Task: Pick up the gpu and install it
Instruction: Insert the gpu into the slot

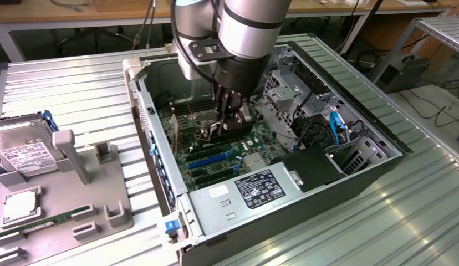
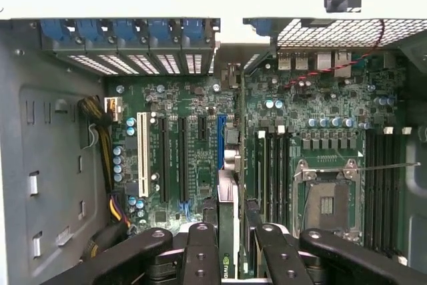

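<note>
Inside the open computer case [image 1: 151,119] my gripper [image 1: 228,123] reaches down over the motherboard [image 1: 214,152]. It is shut on the gpu [image 1: 234,126], a thin dark card held on edge. In the wrist view the gpu [image 2: 227,255] runs edge-on between my fingers [image 2: 202,251], from my gripper [image 2: 228,230] toward the rear slot covers [image 2: 127,63]. The card hangs right along the blue expansion slot [image 2: 221,139]; whether it touches the slot I cannot tell. Its silver end points at the case's rear wall.
A power supply [image 1: 244,194] and drive cage [image 1: 289,91] crowd the case. The CPU socket [image 2: 327,201] and memory slots [image 2: 383,178] lie beside the card. Outside, on the exterior view's left, a grey fixture [image 1: 81,183] holds a hard drive [image 1: 26,155] and a green memory stick [image 1: 45,224].
</note>
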You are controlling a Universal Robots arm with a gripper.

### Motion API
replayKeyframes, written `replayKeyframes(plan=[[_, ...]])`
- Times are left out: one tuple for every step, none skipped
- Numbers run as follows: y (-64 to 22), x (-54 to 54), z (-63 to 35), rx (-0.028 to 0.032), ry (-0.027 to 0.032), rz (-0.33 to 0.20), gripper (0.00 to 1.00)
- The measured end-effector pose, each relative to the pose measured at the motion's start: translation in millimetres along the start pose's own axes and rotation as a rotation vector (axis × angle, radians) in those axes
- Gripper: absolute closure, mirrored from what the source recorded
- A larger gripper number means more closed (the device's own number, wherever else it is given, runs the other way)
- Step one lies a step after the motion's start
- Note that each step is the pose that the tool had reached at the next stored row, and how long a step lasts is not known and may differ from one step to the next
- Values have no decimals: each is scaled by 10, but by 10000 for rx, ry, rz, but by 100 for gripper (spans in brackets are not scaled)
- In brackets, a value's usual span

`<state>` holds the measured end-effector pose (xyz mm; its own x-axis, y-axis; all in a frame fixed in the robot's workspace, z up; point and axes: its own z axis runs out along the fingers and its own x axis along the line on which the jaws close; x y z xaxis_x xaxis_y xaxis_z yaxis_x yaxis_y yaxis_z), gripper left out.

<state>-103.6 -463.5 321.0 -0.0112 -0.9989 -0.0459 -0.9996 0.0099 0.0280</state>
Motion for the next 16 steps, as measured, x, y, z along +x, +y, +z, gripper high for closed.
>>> replayKeyframes(plan=[[6, 1, 15, 9, 0, 0, 74], [10, 2, 29, 16, -1, -1, 74], [14, 2, 43, 22, -1, -1, 74], [19, 3, 57, 30, -1, -2, 74], [24, 4, 71, 41, -1, -2, 74], [29, 5, 85, 53, -1, -3, 74], [35, 5, 100, 69, -2, -3, 74], [38, 6, 110, 80, -1, -3, 74], [38, 6, 117, 88, -2, -4, 74], [38, 7, 123, 91, -2, -6, 74], [38, 7, 128, 92, -1, -6, 74], [39, 7, 135, 94, -1, -5, 74], [40, 7, 145, 96, -1, -4, 74], [43, 8, 158, 101, -2, -4, 74], [46, 9, 175, 106, -2, -1, 74], [51, 10, 191, 111, -1, 6, 74]])
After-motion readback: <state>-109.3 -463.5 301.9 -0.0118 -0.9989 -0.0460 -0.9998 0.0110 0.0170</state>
